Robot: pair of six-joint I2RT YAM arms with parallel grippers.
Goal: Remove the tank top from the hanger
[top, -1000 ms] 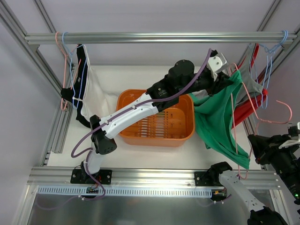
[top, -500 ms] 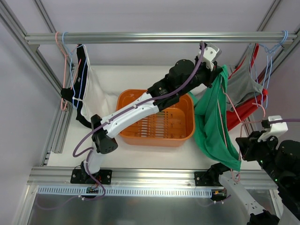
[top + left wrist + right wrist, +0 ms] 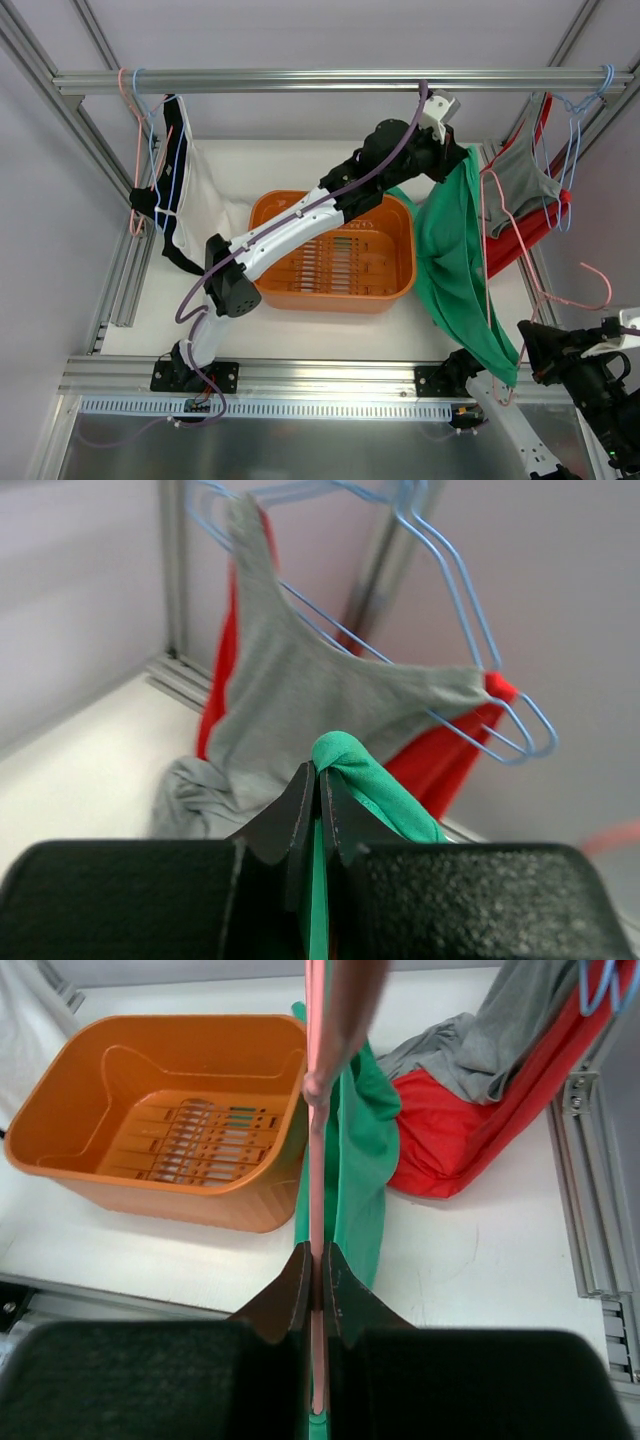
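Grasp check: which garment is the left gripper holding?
The green tank top, pinched in the left gripper; grey top and red top hang behind, untouched.

Pale, lilac-tinted walls (image 3: 300,30) are seen closing the cell in at the back and on both sides, and everything is lit softly and evenly. A white table top (image 3: 240,170) is spread out beneath. An aluminium crossbar (image 3: 300,80) is carried high across the back, and a slanted profile post (image 3: 70,110) is set at the left. Along the near edge a front rail (image 3: 330,375) is fixed, a slotted white duct (image 3: 300,408) is laid just below it, and a brushed metal sheet (image 3: 300,450) is seen lowest of all.
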